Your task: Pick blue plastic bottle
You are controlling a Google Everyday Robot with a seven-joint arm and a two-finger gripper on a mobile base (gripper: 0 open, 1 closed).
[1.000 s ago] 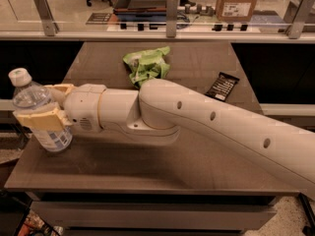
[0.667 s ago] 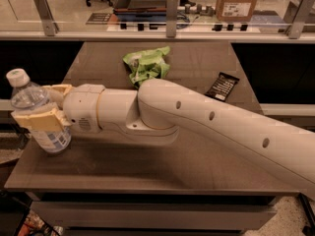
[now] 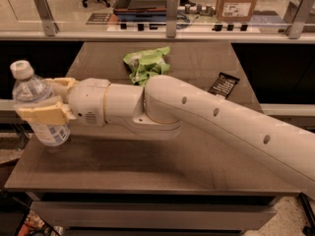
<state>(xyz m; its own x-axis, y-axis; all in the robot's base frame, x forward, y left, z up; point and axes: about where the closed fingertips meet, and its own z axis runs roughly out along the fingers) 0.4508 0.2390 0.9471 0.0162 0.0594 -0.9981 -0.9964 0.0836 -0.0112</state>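
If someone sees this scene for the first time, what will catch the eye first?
The big white arm reaches across the table from the right. At the table's left edge its gripper is shut on the blue plastic bottle, held roughly upright. Behind the arm lie a green snack bag and a black candy bar.

Warm amber cast, dim indoor light from overhead. Soft sheen along the top of the white arm (image 3: 211, 117), with a diffuse shadow under it on the table (image 3: 147, 171). The gripper (image 3: 47, 101), at the table's left edge and clasping the blue plastic bottle (image 3: 30, 91), is evenly lit. Whole view slightly soft.
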